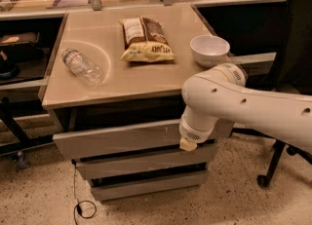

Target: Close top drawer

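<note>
The top drawer [117, 139] is the wide grey one just under the table top. It stands pulled out a little, with a dark gap above its front panel. My gripper [188, 142] is at the end of the white arm [243, 104]. It sits right at the right part of that front panel, and only its rounded wrist and a pale yellowish tip show. I cannot tell whether it touches the panel.
Two shorter grey drawer fronts [146, 163] lie below. On the beige table top [146, 80] are a clear plastic bottle [82, 65] on its side, a snack bag [145, 39] and a white bowl [209, 49]. An office chair [282, 156] is at the right and a cable [83, 208] lies on the floor.
</note>
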`<state>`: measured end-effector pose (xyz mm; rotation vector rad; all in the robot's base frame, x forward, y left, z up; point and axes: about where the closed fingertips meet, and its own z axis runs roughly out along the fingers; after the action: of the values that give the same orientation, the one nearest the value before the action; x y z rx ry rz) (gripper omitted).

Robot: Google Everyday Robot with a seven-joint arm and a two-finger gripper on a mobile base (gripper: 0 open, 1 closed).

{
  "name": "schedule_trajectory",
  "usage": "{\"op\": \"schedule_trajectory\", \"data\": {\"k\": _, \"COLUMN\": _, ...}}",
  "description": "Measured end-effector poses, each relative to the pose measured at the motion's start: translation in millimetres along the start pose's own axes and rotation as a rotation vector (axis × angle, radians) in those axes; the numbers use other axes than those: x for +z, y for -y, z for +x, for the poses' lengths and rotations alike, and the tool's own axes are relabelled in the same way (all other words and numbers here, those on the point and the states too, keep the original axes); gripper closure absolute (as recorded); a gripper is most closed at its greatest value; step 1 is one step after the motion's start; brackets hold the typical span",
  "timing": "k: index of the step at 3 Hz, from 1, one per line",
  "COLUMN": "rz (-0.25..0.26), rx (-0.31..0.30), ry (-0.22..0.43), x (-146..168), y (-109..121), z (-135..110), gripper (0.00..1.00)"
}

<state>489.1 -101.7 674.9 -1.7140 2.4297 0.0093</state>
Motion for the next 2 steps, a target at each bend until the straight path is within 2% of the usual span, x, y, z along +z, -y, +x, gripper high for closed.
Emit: {"op": "schedule_trajectory", "data": {"k": 2, "rz": 0.002, "rx": -0.024, "ry": 0.0, "x": 18.2, "y": 25.9, "z": -16.8, "gripper": 1.0}}
